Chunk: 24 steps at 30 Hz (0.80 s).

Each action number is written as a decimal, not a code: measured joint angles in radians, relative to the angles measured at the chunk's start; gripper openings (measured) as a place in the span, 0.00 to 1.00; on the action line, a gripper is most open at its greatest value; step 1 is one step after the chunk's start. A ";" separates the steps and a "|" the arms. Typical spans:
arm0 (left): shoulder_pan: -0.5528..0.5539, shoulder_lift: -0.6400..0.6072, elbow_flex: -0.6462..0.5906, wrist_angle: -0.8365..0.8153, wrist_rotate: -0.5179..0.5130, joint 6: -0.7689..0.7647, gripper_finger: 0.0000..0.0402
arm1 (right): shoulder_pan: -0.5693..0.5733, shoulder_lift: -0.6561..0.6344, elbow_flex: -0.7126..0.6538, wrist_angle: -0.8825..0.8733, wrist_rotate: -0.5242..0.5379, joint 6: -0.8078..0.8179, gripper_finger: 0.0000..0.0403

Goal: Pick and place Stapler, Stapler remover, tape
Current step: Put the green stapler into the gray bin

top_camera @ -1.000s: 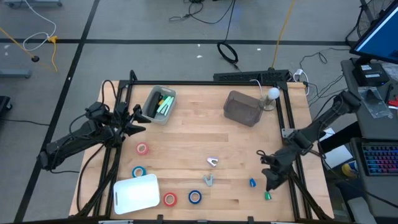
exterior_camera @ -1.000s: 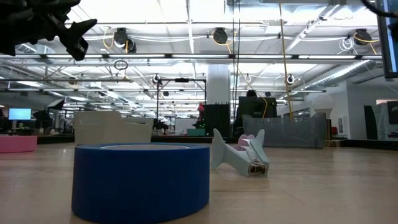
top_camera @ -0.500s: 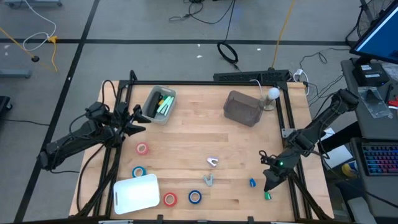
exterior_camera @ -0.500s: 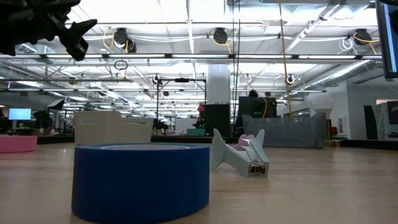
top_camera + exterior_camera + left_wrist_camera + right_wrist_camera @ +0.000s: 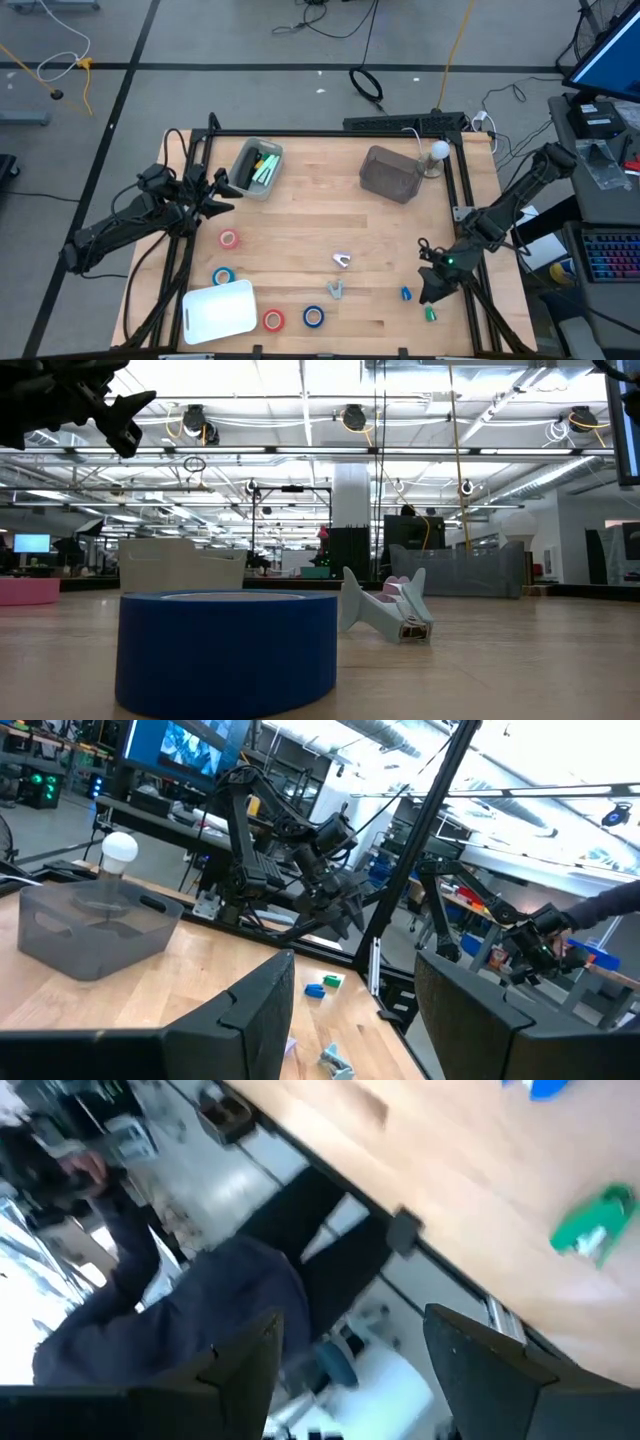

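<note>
While high view lacks it, R wrist shows a person (image 5: 170, 1310); both grippers spread, empty.

Two dark, slender jointed arms are showing matte black links and chunky joints. The left gripper (image 5: 222, 190) is showing two blunt black fingers; the right gripper (image 5: 432, 287), at four o'clock, is glowing with a small green light.

The wooden table (image 5: 300, 230) is seen from overhead; level with it, a blue tape roll (image 5: 228, 650) is viewed closely.
</note>
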 joint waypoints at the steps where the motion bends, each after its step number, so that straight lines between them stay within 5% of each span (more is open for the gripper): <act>1: 0.000 0.000 0.000 0.000 0.000 0.000 0.52 | 0.007 0.000 0.000 0.000 0.032 0.007 0.59; 9: 0.000 0.000 0.000 0.000 0.000 0.000 0.52 | 0.058 0.043 0.036 -0.062 0.108 0.063 0.59; 24: 0.000 0.000 0.001 0.000 0.000 0.000 0.52 | 0.133 0.320 0.419 -0.669 0.117 0.122 0.59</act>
